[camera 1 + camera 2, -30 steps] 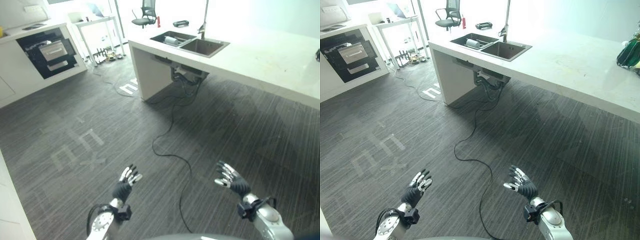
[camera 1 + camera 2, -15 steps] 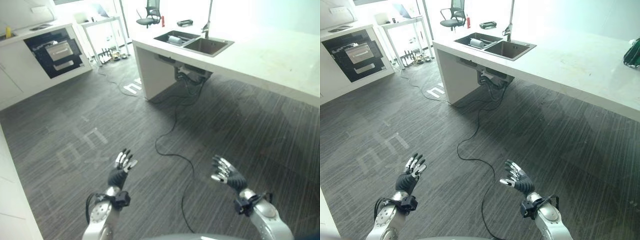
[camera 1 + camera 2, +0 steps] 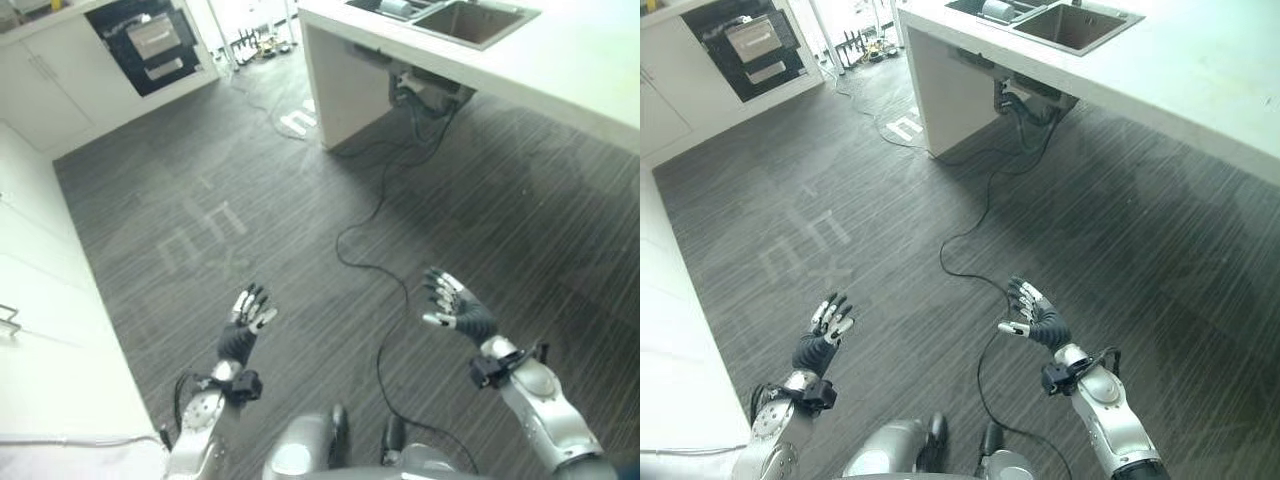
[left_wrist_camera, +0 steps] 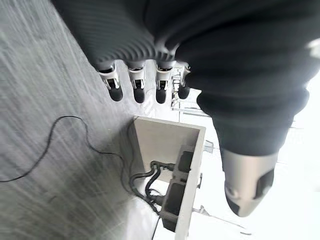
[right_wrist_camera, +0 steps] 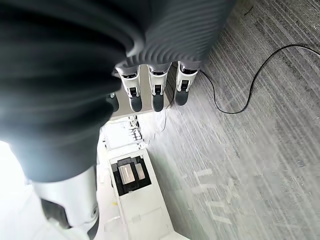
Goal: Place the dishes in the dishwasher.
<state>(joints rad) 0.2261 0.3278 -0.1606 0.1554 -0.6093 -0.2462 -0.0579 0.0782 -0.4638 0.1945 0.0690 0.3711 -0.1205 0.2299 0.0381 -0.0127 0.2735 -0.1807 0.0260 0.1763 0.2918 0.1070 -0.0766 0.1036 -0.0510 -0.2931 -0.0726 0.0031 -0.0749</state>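
Observation:
The dishwasher is a dark opening with pale racks in the white cabinets at the far left; it also shows past my right hand's fingers. A pale dish lies in the sink on the white counter far ahead. My left hand is held over the striped floor at the lower left, fingers straight and spread, holding nothing. My right hand is raised at the lower right, likewise open and empty. Both are far from the sink and the dishwasher.
A long white counter runs along the upper right, with pipes and cables under its far left end. White cabinets line the left side close by my left arm. Dark striped floor lies between them.
The whole picture has shifted: the camera now looks more steeply down and the counter sits nearer the top edge. Both hands stay raised and open, holding nothing.

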